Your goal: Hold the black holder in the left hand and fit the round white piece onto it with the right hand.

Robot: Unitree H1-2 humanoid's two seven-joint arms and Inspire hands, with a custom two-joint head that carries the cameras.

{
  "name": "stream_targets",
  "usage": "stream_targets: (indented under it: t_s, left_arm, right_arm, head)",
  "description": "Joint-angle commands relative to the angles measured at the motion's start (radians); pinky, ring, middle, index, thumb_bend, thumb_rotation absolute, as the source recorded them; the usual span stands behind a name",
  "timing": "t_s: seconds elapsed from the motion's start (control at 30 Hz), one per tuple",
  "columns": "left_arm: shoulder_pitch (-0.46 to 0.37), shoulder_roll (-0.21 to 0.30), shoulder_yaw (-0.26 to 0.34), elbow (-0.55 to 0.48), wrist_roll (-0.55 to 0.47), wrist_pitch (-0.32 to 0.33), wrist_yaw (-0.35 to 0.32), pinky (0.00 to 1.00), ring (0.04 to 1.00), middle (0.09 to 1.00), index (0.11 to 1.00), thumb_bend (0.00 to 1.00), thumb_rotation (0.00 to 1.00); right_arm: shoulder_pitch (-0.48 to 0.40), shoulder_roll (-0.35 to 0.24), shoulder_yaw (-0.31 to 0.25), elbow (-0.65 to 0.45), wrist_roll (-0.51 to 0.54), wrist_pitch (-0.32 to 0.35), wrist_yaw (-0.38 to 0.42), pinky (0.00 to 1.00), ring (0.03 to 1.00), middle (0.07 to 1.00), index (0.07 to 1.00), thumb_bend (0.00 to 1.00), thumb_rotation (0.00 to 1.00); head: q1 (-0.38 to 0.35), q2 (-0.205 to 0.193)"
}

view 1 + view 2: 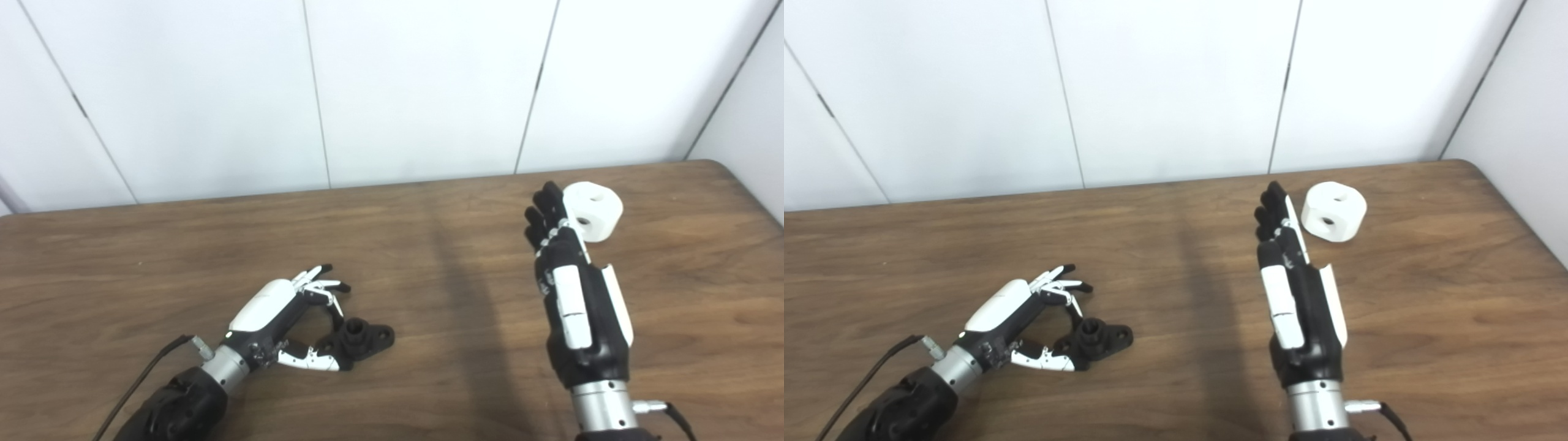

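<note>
Left eye view: black holder lies lower centre-left on the table, left hand spread around its near end, not clenched. White piece sits upper right, just beside the right hand's straight, empty fingers.

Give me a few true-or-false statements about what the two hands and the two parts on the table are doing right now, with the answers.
1. The round white piece lies on the table. True.
2. The right hand has closed on the white piece. False: its fingers are stretched out straight beside the piece, holding nothing.
3. The black holder has been lifted off the table. False: it lies on the wood, with the left hand open around it, thumb beside it.
4. The white piece already sits on the holder. False: they lie far apart, the holder on the left, the piece on the right.
5. The white piece has holes in it. True.
</note>
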Motion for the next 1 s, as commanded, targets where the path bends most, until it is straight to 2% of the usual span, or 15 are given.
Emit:
stream_targets:
  t_s: [0.0, 0.07, 0.1, 0.17, 0.23, 0.3, 0.37, 0.43, 0.5, 0.6, 0.8, 0.97]
  left_arm:
    - [-0.005, -0.017, -0.026, 0.021, 0.024, -0.002, -0.033, 1.00, 1.000, 0.837, 0.482, 0.52, 0.05]
    - [-0.009, -0.016, -0.025, 0.030, 0.030, -0.006, -0.031, 1.00, 1.000, 0.845, 0.482, 0.52, 0.05]
    - [-0.010, -0.015, -0.024, 0.032, 0.032, -0.006, -0.030, 1.00, 1.000, 0.850, 0.482, 0.52, 0.05]
    - [-0.013, -0.016, -0.023, 0.036, 0.030, -0.003, -0.033, 1.00, 1.000, 0.855, 0.482, 0.52, 0.05]
    - [-0.015, -0.014, -0.021, 0.035, 0.024, -0.002, -0.038, 1.00, 1.000, 0.860, 0.482, 0.52, 0.05]
    - [-0.015, -0.010, -0.020, 0.034, 0.027, -0.005, -0.037, 1.00, 1.000, 0.861, 0.482, 0.52, 0.05]
    - [-0.013, -0.010, -0.018, 0.035, 0.025, -0.010, -0.034, 1.00, 1.000, 0.860, 0.482, 0.52, 0.05]
    - [-0.013, -0.009, -0.017, 0.042, 0.025, -0.021, -0.028, 1.00, 1.000, 0.857, 0.483, 0.52, 0.05]
    - [-0.015, -0.008, -0.017, 0.051, 0.026, -0.026, -0.027, 1.00, 1.000, 0.854, 0.483, 0.52, 0.04]
    - [-0.019, -0.005, -0.016, 0.060, 0.028, -0.029, -0.030, 1.00, 1.000, 0.855, 0.483, 0.52, 0.04]
    - [-0.020, -0.003, -0.008, 0.074, 0.018, -0.041, -0.028, 1.00, 1.000, 0.852, 0.483, 0.52, 0.04]
    - [-0.024, 0.000, -0.001, 0.097, 0.008, -0.068, -0.024, 1.00, 1.000, 0.847, 0.483, 0.52, 0.04]
  right_arm:
    - [-0.035, -0.028, -0.035, -0.061, -0.009, 0.019, 0.005, 0.98, 0.954, 0.953, 0.921, 0.48, 0.72]
    - [-0.080, -0.079, -0.095, -0.108, -0.051, 0.109, 0.014, 0.94, 0.952, 0.935, 0.882, 0.42, 0.60]
    - [-0.097, -0.099, -0.115, -0.125, -0.071, 0.148, 0.021, 0.98, 0.973, 0.935, 0.859, 0.42, 0.56]
    - [-0.126, -0.151, -0.155, -0.138, -0.115, 0.196, 0.043, 0.97, 0.970, 0.923, 0.834, 0.44, 0.52]
    - [-0.152, -0.232, -0.216, -0.123, -0.128, 0.207, 0.073, 0.84, 0.921, 0.892, 0.793, 0.50, 0.45]
    - [-0.170, -0.304, -0.277, -0.086, -0.117, 0.200, 0.082, 0.77, 0.882, 0.879, 0.772, 0.54, 0.37]
    - [-0.180, -0.352, -0.319, -0.041, -0.120, 0.180, 0.076, 0.75, 0.861, 0.871, 0.764, 0.57, 0.32]
    - [-0.183, -0.400, -0.349, 0.022, -0.133, 0.120, 0.066, 0.79, 0.876, 0.880, 0.772, 0.59, 0.29]
    - [-0.190, -0.447, -0.364, 0.080, -0.170, 0.061, 0.052, 0.79, 0.871, 0.879, 0.781, 0.63, 0.27]
    - [-0.211, -0.505, -0.372, 0.150, -0.229, 0.005, 0.035, 0.78, 0.869, 0.871, 0.787, 0.72, 0.34]
    - [-0.271, -0.620, -0.362, 0.260, -0.322, 0.011, 0.063, 0.80, 0.886, 0.878, 0.781, 0.80, 0.35]
    - [-0.315, -0.694, -0.331, 0.355, -0.331, 0.023, 0.120, 0.78, 0.879, 0.882, 0.807, 0.85, 0.36]
  head:
    - [-0.002, -0.001]
    - [-0.006, -0.002]
    - [-0.006, -0.002]
    - [-0.063, -0.012]
    - [-0.083, -0.017]
    - [-0.091, -0.017]
    - [-0.101, -0.020]
    - [-0.112, -0.024]
    - [-0.122, -0.028]
    - [-0.149, -0.041]
    - [-0.227, -0.067]
    - [-0.259, -0.079]
